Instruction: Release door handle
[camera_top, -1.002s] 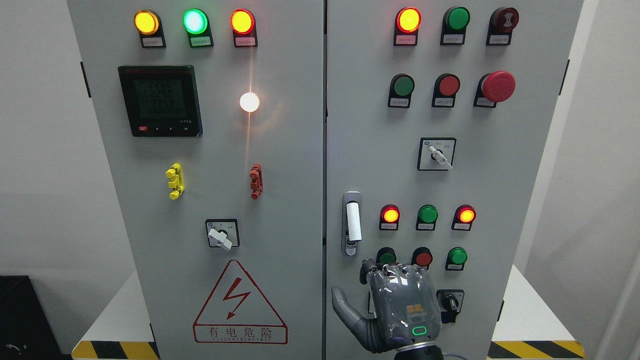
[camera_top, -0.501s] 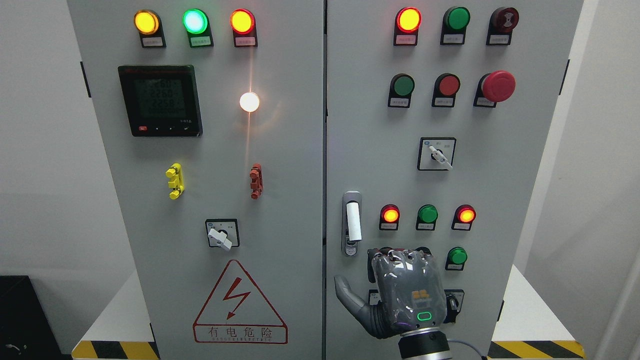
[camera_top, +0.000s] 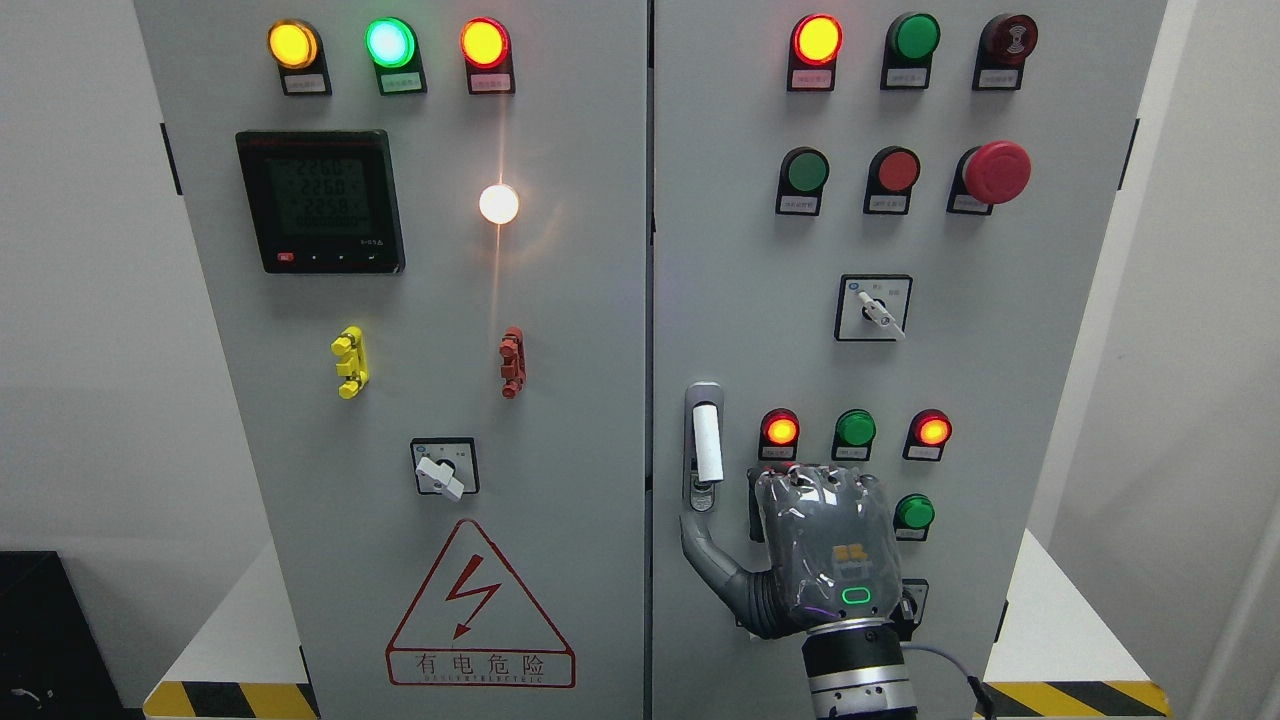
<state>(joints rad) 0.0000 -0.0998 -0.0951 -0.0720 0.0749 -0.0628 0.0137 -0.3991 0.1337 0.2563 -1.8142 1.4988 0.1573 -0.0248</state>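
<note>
While the right hand is held against the lower part of the right cabinet door, nothing is gripped by it. Its arm enters at the bottom edge, right of the middle, and its back is turned toward the camera. The fingers are bent forward toward the panel and their tips are hidden, so contact with the door cannot be judged. The thumb is stretched out to the left, its tip just below the door handle and apparently apart from it.

The door handle is seen upright near the left edge of the right door, a white grip in a metal plate, beside the seam between the two doors. To its right a row of three lamps is noted: red lit, green, red lit. A green button is visible just right of the hand; other controls in that row are covered by it.

On the left door a digital meter, a rotary switch and a triangular electrical warning sign are recorded. The left hand is not seen.
</note>
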